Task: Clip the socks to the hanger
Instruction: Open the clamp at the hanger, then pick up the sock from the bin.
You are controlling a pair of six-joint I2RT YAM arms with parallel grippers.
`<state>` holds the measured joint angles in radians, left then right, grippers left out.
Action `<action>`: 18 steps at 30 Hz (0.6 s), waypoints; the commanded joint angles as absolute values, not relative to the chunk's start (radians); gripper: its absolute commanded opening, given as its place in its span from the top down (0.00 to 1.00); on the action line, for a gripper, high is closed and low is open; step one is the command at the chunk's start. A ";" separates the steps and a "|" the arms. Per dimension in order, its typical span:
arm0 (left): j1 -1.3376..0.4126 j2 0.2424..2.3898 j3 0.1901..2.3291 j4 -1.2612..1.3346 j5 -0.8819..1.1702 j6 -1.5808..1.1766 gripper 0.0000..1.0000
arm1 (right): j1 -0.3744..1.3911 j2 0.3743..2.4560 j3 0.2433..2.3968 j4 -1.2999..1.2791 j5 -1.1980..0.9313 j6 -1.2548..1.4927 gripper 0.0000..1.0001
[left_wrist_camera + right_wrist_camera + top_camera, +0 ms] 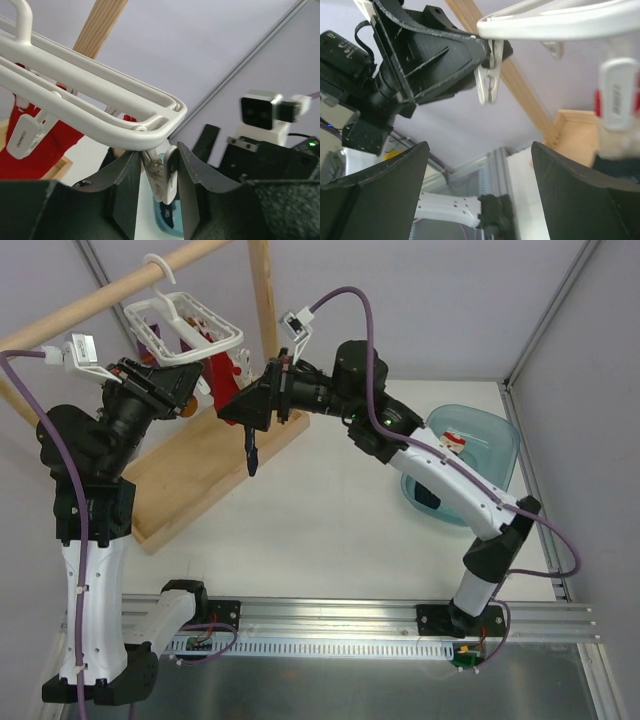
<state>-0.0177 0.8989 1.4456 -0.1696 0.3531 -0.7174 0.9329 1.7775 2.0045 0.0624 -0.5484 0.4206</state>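
Note:
The white grid hanger (215, 340) hangs by its hook from the wooden rod. My left gripper (193, 388) is under its corner, shut on a small white dangling clip (167, 175); both fingers touch the clip. That clip (487, 82) is empty. My right gripper (250, 412) is open and empty (480, 145), just right of the left one. A dark navy sock (250, 452) hangs down beside it. In the right wrist view another clip (617, 100) at the right edge holds red-and-white fabric with navy (617, 167) below. A second navy sock (430, 495) lies in the basin.
A teal basin (500, 430) stands at the right of the table. The wooden rod (100, 300), its upright post (263, 290) and flat base board (200, 480) fill the back left. A bright red sock (225, 375) hangs on the hanger.

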 commanded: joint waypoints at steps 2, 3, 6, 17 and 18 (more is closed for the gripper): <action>-0.006 0.887 1.454 -0.146 0.281 -0.606 0.90 | 0.908 1.542 1.936 -0.147 -0.425 0.137 0.12; -0.006 0.887 1.453 -0.152 0.270 -0.598 0.90 | 0.907 1.514 1.915 -0.175 -0.366 0.105 0.11; -0.006 0.877 1.440 -0.161 0.230 -0.572 0.90 | 0.867 1.395 1.815 -0.276 -0.199 0.017 0.10; -0.006 0.899 1.427 -0.163 0.153 -0.515 0.93 | 0.476 0.994 1.235 -0.396 0.228 0.008 0.08; -0.006 0.902 1.433 -0.161 0.156 -0.511 0.94 | 0.419 0.980 1.217 -0.412 0.250 -0.020 0.08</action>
